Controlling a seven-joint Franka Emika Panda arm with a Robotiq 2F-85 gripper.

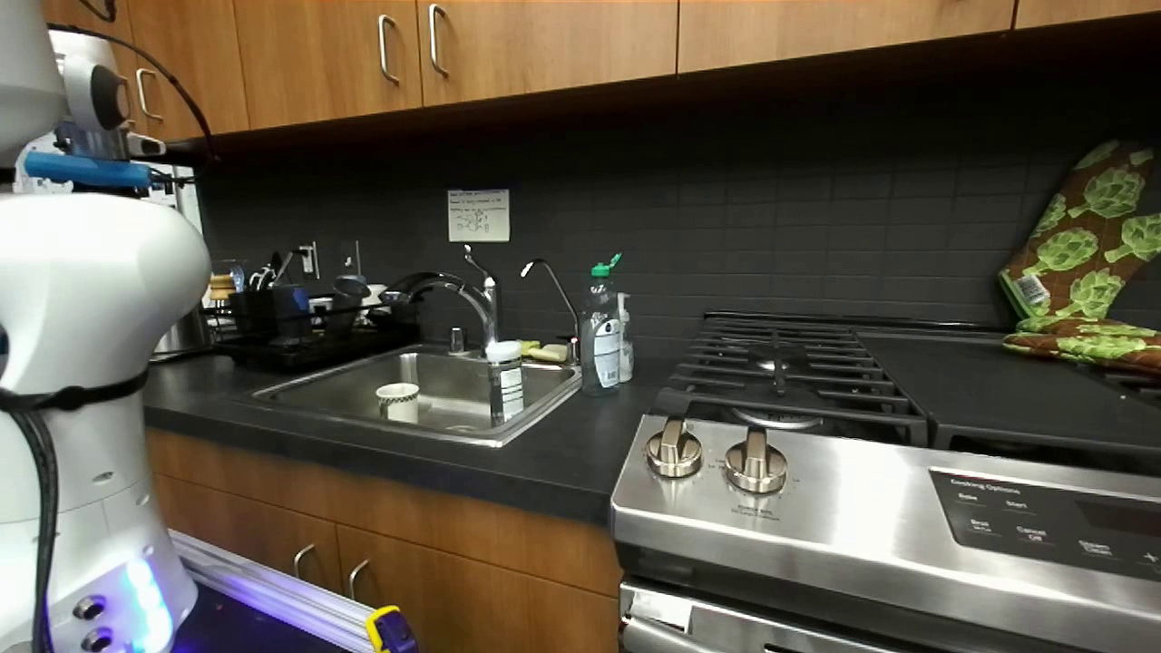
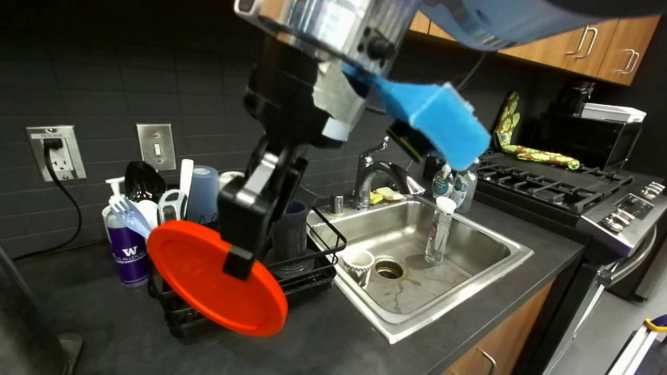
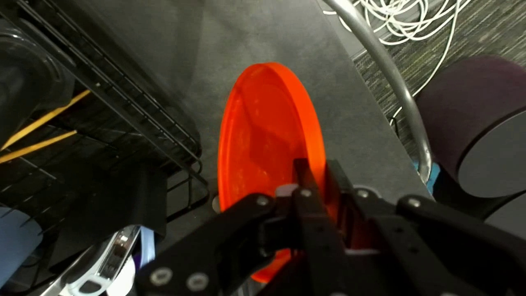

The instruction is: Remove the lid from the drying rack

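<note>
The round red-orange lid (image 2: 208,281) hangs tilted, close to upright, in front of the drying rack in an exterior view. In the wrist view the lid (image 3: 263,123) is seen at a slant above the dark counter. My gripper (image 3: 317,164) is shut on its rim, one finger on each face. The gripper (image 2: 239,263) is also seen at the lid's upper side. The black wire drying rack (image 2: 312,278) stands behind the lid, which partly hides it. The rack also shows in the wrist view (image 3: 127,123), apart from the lid. The lid is out of view where the rack's far side (image 1: 290,352) shows.
The rack holds utensils, a blue cup (image 2: 202,190) and a dark container (image 2: 289,229). A purple bottle (image 2: 129,258) stands beside it. The sink (image 2: 461,296) holds a white cup (image 2: 358,264) and a clear bottle (image 2: 439,232). A curved metal tube (image 3: 394,70) runs along the counter edge.
</note>
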